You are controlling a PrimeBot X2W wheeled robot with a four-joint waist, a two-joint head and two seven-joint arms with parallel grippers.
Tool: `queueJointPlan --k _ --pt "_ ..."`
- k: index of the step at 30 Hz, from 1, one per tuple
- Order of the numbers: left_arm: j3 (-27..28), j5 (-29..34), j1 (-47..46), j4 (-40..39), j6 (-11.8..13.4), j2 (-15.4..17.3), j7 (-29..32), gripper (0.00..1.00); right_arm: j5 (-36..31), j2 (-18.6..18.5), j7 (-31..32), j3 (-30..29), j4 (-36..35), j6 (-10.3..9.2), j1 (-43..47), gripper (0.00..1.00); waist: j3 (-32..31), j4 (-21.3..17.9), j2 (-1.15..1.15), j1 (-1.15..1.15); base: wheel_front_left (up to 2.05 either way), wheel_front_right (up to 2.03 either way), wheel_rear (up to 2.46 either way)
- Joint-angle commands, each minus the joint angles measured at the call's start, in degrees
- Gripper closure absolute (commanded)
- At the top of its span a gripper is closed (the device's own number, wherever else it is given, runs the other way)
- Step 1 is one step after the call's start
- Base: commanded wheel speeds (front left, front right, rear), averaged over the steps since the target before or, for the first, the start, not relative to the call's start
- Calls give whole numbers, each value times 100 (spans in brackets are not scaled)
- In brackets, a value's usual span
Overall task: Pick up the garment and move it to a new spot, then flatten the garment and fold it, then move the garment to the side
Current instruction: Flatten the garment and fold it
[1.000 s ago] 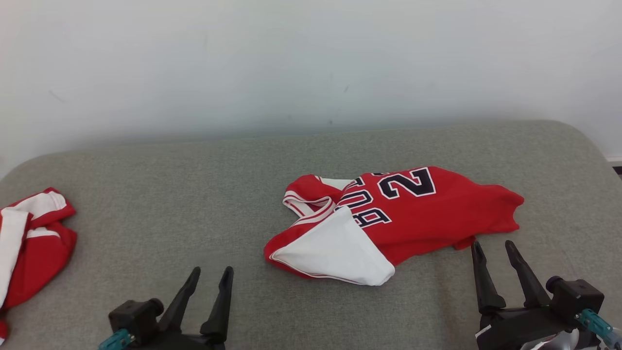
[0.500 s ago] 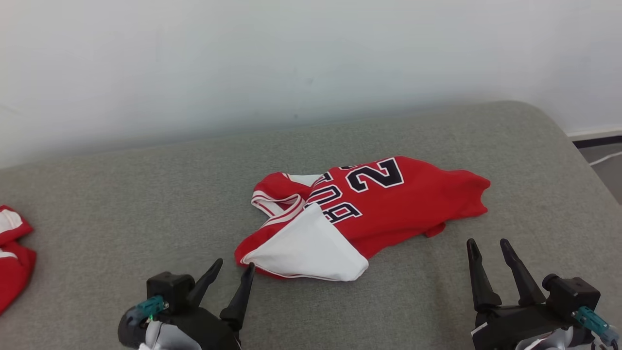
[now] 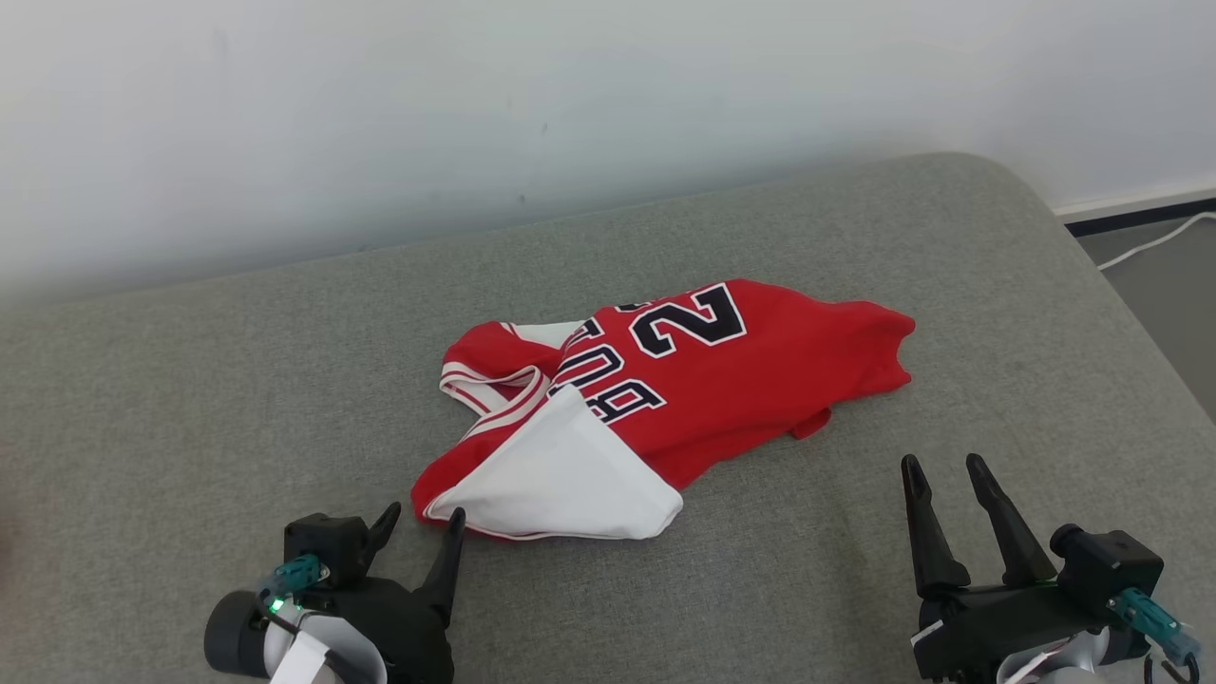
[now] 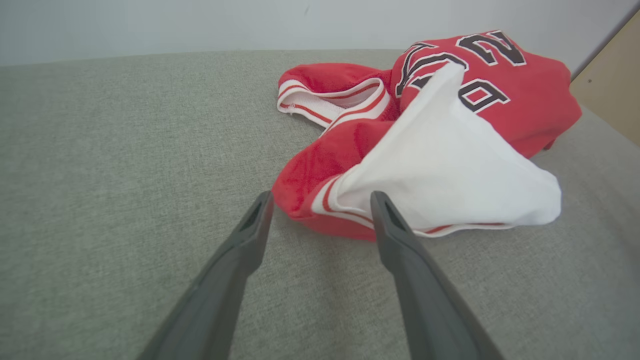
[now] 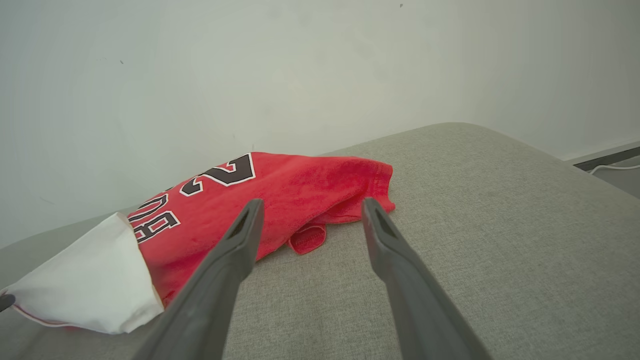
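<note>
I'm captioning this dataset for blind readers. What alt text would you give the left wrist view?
A crumpled red jersey with a white lining flap turned out lies on a grey fabric surface, its near corner just ahead of the two dark fingers of the open left gripper. Black white-edged numerals show on its far part; a pale wall stands behind.

garment [image 3: 750, 389] lettering: part under white flap [image 3: 560, 465] | cable [image 3: 1154, 242]: cut by right edge
</note>
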Motion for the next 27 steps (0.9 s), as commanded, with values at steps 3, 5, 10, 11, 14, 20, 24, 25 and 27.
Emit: queueJointPlan --k 3,5,10,11,14,20,24,25,27 --pt "14 27 -118 114 76 43 22 5 44 -13 -30 22 36 -12 -60 0 32 -73 0 0 0 0 0" --pt "10 8 -111 164 101 36 45 69 50 -13 -37 29 55 -12 -67 0 23 -86 0 0 0 0 0" --pt "-23 -49 -92 242 71 10 61 100 67 -13 -47 42 102 -11 -39 0 -17 -63 0 0 0 0 0" --pt "-33 -62 -84 257 60 1 74 100 68 -13 -50 42 107 -12 -31 0 -26 -51 0 0 0 0 0" --pt "-37 -119 -78 283 42 -9 68 100 58 -13 -54 48 117 -12 -12 0 -47 -1 0 0 0 0 0" --pt "149 -238 -73 209 139 19 -100 100 42 -13 -54 59 146 -12 4 0 -104 92 0 0 0 0 0" --pt "399 -424 -3 73 283 106 -195 100 24 -13 -57 33 157 -12 30 0 -146 163 0 0 0 0 0" --pt "399 -424 -3 73 283 106 -195 100 24 -13 -57 33 157 -12 30 0 -146 163 0 0 0 0 0" --pt "538 -525 50 -32 362 167 -248 100 13 -13 -57 15 156 -12 38 0 -162 200 0 0 0 0 0"
